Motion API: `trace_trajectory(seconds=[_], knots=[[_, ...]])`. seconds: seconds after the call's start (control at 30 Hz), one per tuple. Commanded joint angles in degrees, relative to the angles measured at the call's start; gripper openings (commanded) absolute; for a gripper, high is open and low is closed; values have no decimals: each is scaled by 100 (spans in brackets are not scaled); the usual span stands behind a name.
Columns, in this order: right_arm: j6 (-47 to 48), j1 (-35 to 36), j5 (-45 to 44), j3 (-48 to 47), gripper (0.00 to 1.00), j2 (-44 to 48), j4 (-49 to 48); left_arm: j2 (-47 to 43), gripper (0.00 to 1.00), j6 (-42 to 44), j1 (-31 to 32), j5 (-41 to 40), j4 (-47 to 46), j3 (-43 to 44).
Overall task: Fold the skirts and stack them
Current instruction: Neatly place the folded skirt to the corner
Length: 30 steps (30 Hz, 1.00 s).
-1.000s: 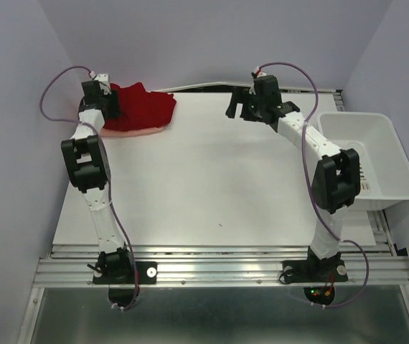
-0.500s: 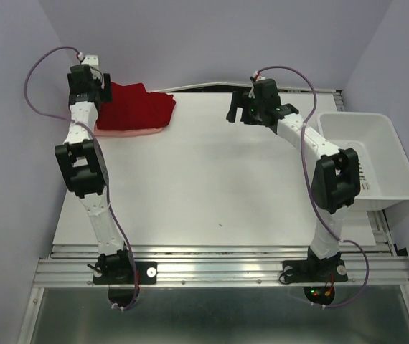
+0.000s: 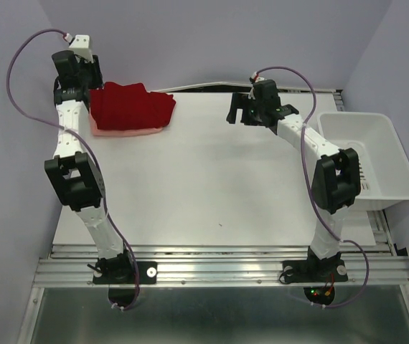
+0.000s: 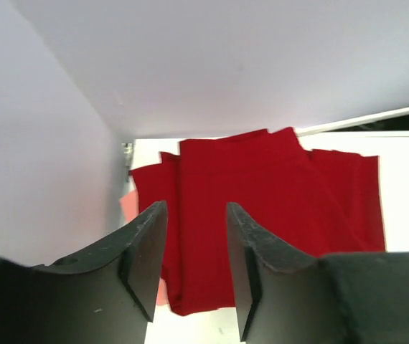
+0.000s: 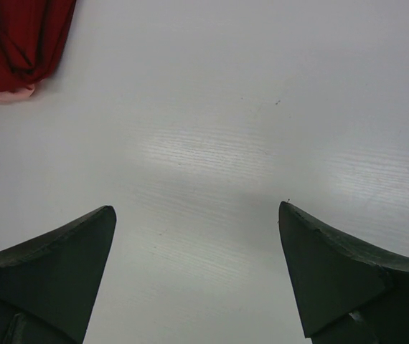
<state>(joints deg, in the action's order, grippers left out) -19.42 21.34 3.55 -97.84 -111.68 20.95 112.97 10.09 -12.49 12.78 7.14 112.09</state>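
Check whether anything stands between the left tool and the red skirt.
Nothing visible does. The left tool is empty, and only air separates it from the red skirt, which lies on the pink skirt.

Table [image 3: 212,179] middle free — skirts [image 3: 129,107] far-left, wall [image 4: 226,64] seemingly tight behind.

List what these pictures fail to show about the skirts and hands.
- Top view: the pink skirt lies mostly under the red skirt; its folding is hidden.
- Left wrist view: the left hand blocks the skirts' near edge with its fingers.
- Right wrist view: past the right hand, both skirts are cut off at the top-left corner.
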Motion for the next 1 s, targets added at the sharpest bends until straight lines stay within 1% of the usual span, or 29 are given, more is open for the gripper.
trace_trajectory(seconds=[0.0,0.07,0.23,0.33,0.37,0.43,0.6,0.7,0.77,0.8,0.87,0.9,0.93,0.97], knots=[[87,-16,75,63,100,278,-170,145,45,-664,-16,779,-19,-196],[96,-16,67,81,100,278,-179,287,43,-736,-17,709,-107,-205],[158,-16,-4,107,100,278,-161,901,42,-903,-34,568,-248,-30],[184,-16,-21,108,100,252,-144,1192,42,-974,-87,358,-370,85],[175,-16,-12,90,100,226,-135,1236,42,-1191,-130,357,-432,76],[158,-16,-4,81,100,208,-109,1447,42,-1272,-166,243,-529,128],[158,-16,-4,2,100,120,5,1983,43,-1290,-236,-11,-406,541],[202,-16,-39,-7,100,146,58,2133,45,-1360,-341,-4,-485,507],[210,-16,-30,11,100,181,85,2194,48,-1413,-438,84,-520,498],[254,-16,-30,11,100,190,102,2151,55,-1396,-456,285,-529,445],[281,-16,-30,37,100,243,129,1976,65,-1282,-474,488,-669,227],[342,-16,-39,55,100,278,129,1827,70,-1246,-474,672,-887,-175],[377,-16,-65,63,100,304,137,1469,79,-1159,-456,700,-1194,-370],[421,-16,-83,64,100,374,129,1291,83,-1158,-430,700,-1301,-546]])
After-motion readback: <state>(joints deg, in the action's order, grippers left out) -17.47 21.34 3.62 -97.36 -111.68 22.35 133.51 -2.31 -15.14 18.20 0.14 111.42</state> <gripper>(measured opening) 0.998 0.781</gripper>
